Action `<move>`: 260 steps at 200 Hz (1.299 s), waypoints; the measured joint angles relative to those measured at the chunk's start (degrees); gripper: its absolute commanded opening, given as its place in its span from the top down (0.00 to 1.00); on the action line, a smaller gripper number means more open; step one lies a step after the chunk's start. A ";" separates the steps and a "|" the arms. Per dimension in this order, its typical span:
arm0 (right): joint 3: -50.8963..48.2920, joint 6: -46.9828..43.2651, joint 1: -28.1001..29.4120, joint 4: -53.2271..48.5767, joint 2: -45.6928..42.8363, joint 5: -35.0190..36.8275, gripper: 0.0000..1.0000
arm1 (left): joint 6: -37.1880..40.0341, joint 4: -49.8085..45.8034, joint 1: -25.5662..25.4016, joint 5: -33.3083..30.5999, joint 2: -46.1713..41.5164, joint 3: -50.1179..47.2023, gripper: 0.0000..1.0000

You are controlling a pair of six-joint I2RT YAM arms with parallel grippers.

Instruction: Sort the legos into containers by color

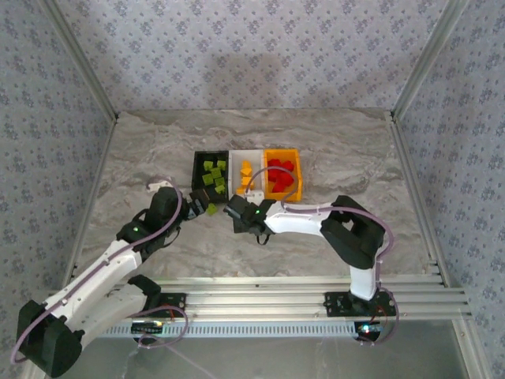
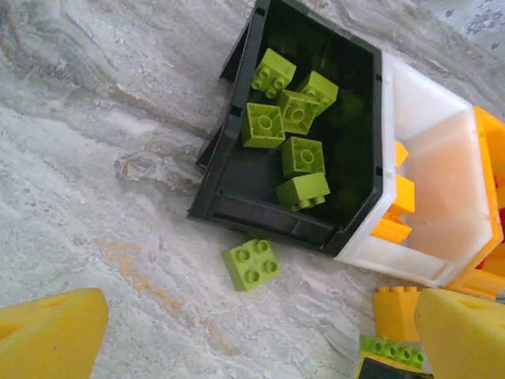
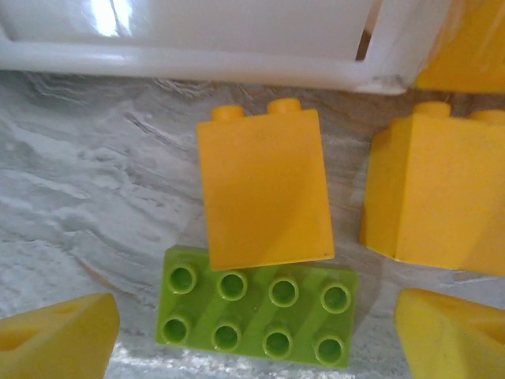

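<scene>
Three containers stand side by side: black bin (image 1: pixel 208 174) holding several lime green legos (image 2: pixel 293 134), white bin (image 1: pixel 245 175) holding orange-yellow ones (image 2: pixel 400 207), orange bin (image 1: pixel 282 174) holding red ones (image 1: pixel 279 171). A square green lego (image 2: pixel 251 264) lies on the table just before the black bin. My left gripper (image 2: pixel 252 339) hovers open near it, with nothing between its fingers. My right gripper (image 3: pixel 256 339) stands open around a long green lego (image 3: pixel 256 316), its pads apart from the brick. Two orange-yellow legos (image 3: pixel 264 189) (image 3: pixel 438 189) lie beside it, in front of the white bin's rim (image 3: pixel 197 59).
The marble tabletop (image 1: pixel 331 150) runs to metal rails at the sides and near edge. Both grippers, left (image 1: pixel 192 207) and right (image 1: pixel 235 212), work close together just in front of the bins. Open tabletop lies behind and to either side of the bins.
</scene>
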 measured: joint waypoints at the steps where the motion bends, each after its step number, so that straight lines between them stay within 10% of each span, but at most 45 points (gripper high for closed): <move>1: 0.00 0.00 -0.02 -0.04 0.04 -0.02 0.12 | 0.00 0.00 0.00 0.00 0.00 -0.07 0.00; 260: -6.36 -14.58 -0.44 10.03 -12.68 -9.25 0.38 | 0.24 -0.83 0.46 0.44 -2.49 -2.23 0.00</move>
